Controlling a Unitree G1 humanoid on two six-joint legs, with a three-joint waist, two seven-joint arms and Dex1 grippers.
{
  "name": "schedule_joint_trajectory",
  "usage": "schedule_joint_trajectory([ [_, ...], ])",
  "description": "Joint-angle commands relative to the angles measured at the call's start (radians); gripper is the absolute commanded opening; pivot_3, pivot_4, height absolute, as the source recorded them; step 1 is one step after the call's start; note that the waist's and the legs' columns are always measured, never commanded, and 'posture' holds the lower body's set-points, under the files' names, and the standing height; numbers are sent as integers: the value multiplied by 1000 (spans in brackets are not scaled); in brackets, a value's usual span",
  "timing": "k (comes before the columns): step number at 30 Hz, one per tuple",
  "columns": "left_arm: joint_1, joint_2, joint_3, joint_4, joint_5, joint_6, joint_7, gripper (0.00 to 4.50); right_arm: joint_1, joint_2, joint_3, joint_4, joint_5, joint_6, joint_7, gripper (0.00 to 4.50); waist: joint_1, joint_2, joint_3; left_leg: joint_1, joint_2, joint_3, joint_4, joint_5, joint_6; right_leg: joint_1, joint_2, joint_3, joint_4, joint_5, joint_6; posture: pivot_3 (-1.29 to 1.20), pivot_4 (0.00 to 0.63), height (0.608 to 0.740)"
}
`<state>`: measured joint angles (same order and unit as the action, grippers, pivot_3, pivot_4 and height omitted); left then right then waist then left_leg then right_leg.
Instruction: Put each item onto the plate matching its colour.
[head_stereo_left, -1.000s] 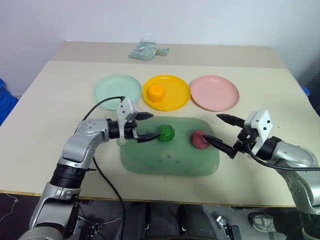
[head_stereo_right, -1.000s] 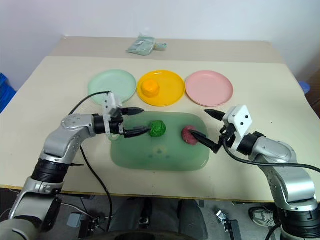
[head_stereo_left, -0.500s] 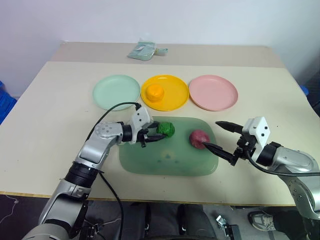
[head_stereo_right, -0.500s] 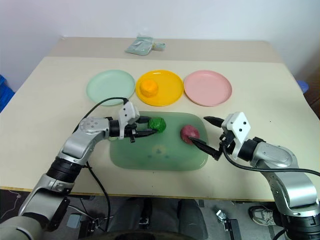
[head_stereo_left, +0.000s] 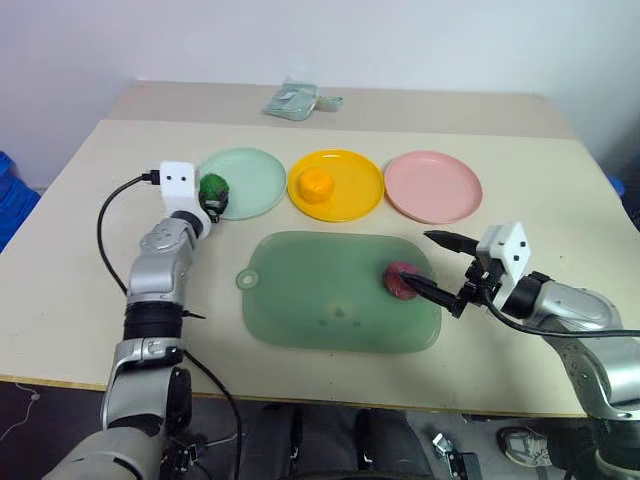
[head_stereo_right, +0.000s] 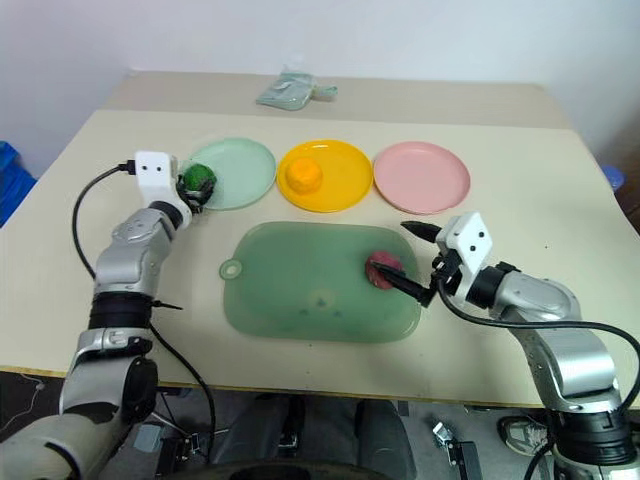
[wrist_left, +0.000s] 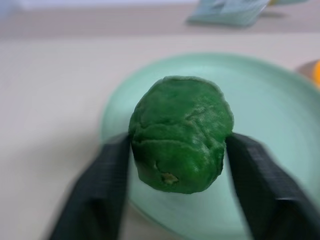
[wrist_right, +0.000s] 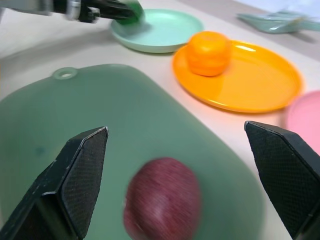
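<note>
My left gripper (head_stereo_left: 211, 193) is shut on the bumpy dark green item (wrist_left: 180, 132), its fingers (wrist_left: 97, 185) pressing both sides. It holds the item over the near left rim of the mint green plate (head_stereo_left: 252, 180). On the yellow-orange plate (head_stereo_left: 358, 188) rests the orange item (head_stereo_left: 316, 185). The pink plate (head_stereo_left: 433, 186) holds nothing. Toward the right end of the green tray (head_stereo_left: 320, 295) lies the dark red-maroon item (head_stereo_left: 401, 279). Just right of it my right gripper (head_stereo_left: 424, 261) stands open, one finger close beside the item, nothing between its fingers.
A pale green packet (head_stereo_left: 291, 100) lies at the back of the table. A black cable (head_stereo_left: 112, 215) loops out from my left wrist. The three plates stand in a row behind the tray.
My left arm has lifted the green item off the tray and swung it left and back to the mint green plate. The right gripper has stayed by the maroon item.
</note>
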<state>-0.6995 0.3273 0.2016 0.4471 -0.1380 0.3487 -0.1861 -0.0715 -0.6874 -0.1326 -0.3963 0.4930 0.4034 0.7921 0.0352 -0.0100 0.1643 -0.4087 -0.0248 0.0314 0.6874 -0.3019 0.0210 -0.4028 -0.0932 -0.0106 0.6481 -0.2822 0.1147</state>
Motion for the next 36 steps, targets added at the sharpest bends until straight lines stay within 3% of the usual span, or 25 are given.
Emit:
schedule_joint_trajectory([
  [1, -59, 22, -20, 29, 19, -63, -24, 4463, -31, 5, 2, 7, -15, -23, -1, 4500, 0, 0, 0, 0, 0, 0, 0, 0, 0, 0, 0, 0, 0, 0, 0, 0, 150, 740],
  [5, -44, 51, -26, -7, 32, -134, -42, 4463, -46, 5, -2, -7, -2, 39, -34, 4500, -1, 0, 0, 0, 0, 0, 0, 0, 0, 0, 0, 0, 0, 0, 0, 0, 150, 740],
  [8, 35, 52, 3, -147, -76, -227, -191, 4463, -35, -5, 6, -13, -23, 72, -57, 4500, -8, 0, 0, 0, 1, 0, -1, 0, -1, -1, 0, 0, 0, 0, 0, 0, 150, 740],
  [14, 327, 173, -206, -507, -209, -135, -653, 4463, -8, 14, 44, -38, -30, 85, -67, 4500, -27, 1, -1, 1, 1, 0, -2, 0, -1, 0, -3, 2, -1, 0, 0, 0, 150, 740],
  [20, 415, 222, -282, -623, -244, -73, -765, 4463, 10, 2, 87, 29, -96, 74, -59, 4500, -23, 1, -1, 1, 1, 0, -2, 0, -1, 0, -4, 2, 0, 0, -1, 0, 150, 740],
  [23, 418, 209, -288, -650, -251, -56, -757, 4500, 7, 8, 96, 60, -127, 55, -63, 3584, -25, 2, -1, 1, 1, 0, -2, 0, 0, 0, -4, 2, -1, 0, -1, 0, 150, 740],
  [26, 429, 206, -289, -667, -250, -49, -751, 4500, -15, 26, 98, 76, -147, 16, -70, 2231, -25, 2, -1, 1, 1, 0, -2, 0, -1, 0, -4, 2, -1, 0, -1, 0, 150, 740],
  [31, 455, 192, -274, -679, -245, -44, -708, 4500, -217, 146, 82, 242, -228, -41, -235, 2231, -42, 2, -1, 1, 1, 0, -3, 0, -1, -1, -3, 2, 0, 0, -1, 0, 150, 740],
  [36, 474, 152, -260, -708, -272, -21, -659, 4500, -486, 235, 118, 597, -391, -106, -435, 2231, -48, 2, -1, 1, 1, 0, -3, 1, -2, -2, -3, 2, 1, 0, -1, 0, 150, 740],
])
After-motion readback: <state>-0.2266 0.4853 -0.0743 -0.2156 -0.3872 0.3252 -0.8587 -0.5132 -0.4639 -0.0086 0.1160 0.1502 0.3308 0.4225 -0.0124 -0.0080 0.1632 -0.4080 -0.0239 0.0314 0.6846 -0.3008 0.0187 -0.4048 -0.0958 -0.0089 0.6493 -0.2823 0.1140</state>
